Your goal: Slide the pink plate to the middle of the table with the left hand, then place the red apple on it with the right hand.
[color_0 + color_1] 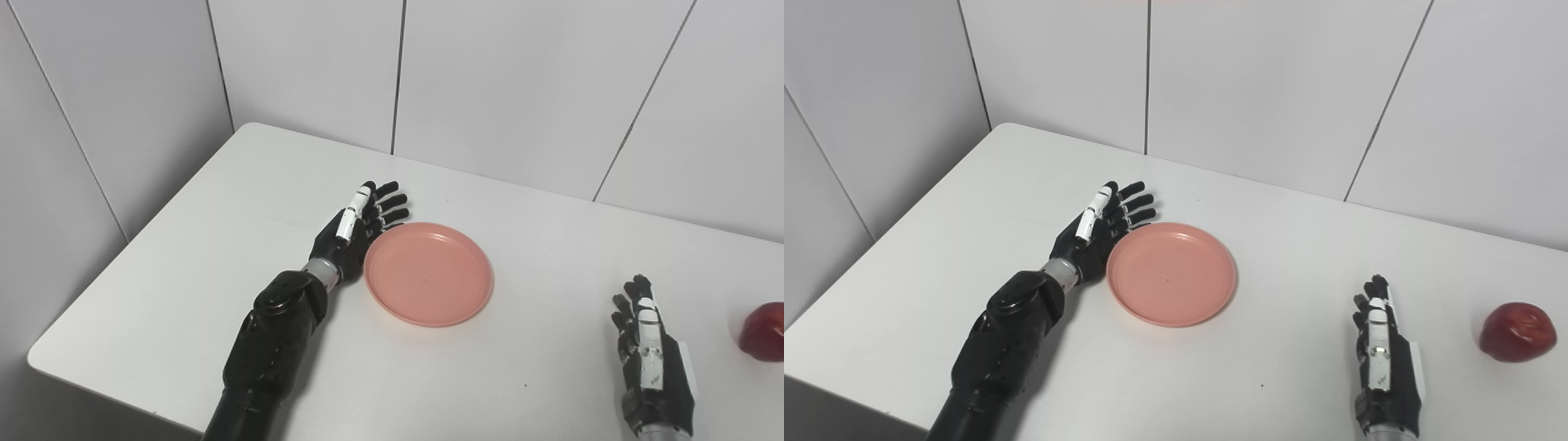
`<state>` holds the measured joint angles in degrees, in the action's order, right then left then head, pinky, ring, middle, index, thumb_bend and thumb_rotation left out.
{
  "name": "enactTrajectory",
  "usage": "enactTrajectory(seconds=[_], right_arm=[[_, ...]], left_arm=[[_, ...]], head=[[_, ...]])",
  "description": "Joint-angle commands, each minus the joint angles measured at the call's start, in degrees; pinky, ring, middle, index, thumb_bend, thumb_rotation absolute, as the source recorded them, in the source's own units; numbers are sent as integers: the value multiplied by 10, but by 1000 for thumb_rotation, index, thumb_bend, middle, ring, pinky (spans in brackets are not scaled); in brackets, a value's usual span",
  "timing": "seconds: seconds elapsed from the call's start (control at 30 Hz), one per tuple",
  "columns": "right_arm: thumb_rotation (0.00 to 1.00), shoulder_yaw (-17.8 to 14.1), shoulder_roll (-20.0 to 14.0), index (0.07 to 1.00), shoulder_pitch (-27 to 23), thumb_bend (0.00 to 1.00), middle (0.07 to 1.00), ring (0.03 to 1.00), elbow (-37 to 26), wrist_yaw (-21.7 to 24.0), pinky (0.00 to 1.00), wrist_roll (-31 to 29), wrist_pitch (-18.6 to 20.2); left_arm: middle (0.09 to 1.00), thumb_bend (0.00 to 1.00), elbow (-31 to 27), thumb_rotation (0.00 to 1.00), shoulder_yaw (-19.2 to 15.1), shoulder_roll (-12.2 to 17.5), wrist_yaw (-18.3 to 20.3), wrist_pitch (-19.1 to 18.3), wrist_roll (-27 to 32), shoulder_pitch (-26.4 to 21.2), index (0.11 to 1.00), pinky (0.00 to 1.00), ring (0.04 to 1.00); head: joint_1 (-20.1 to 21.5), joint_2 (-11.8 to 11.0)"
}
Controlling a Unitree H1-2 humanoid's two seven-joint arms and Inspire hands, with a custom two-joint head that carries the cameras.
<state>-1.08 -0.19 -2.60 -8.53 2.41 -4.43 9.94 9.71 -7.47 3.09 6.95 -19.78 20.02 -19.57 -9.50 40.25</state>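
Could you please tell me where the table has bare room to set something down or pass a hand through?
The white table is bare between the round pink plate and the right hand, and along the far edge by the wall. It is tight at the plate's left rim, where the left hand rests, and between the right hand and the red apple.

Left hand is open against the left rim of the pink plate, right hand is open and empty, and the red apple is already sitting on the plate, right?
Not quite. The red apple is not on the pink plate; it lies on the table far to the right, beyond the right hand, as the right eye view shows. The plate is empty. The left hand is open against its left rim, and the right hand is open and empty.
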Motion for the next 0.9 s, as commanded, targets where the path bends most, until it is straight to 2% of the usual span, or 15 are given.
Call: enactTrajectory(seconds=[0.0, 0.2, 0.6, 0.87], right_arm=[[1000, 3, 3, 974, -20, 247, 976, 964, -19, -2, 995, 2, -19], [1000, 6, 6, 975, -20, 256, 975, 965, -21, -5, 999, 6, -18], [1000, 12, 15, 964, -21, 264, 962, 952, -29, -17, 990, 18, -9], [1000, 14, 19, 963, -24, 258, 960, 949, -26, -20, 977, 18, -16]], left_arm=[[867, 341, -8, 1000, 8, -8, -10, -18, -8, 1, 856, 848, 859], [884, 341, -3, 1000, 15, -21, -13, -15, -13, -2, 870, 872, 877], [887, 337, -34, 1000, 35, -53, -34, -39, -24, 2, 873, 876, 880], [878, 340, -48, 1000, 52, -67, -37, -45, -31, 16, 863, 872, 875]], head=[[2, 1], [15, 6], [36, 18], [43, 22]])
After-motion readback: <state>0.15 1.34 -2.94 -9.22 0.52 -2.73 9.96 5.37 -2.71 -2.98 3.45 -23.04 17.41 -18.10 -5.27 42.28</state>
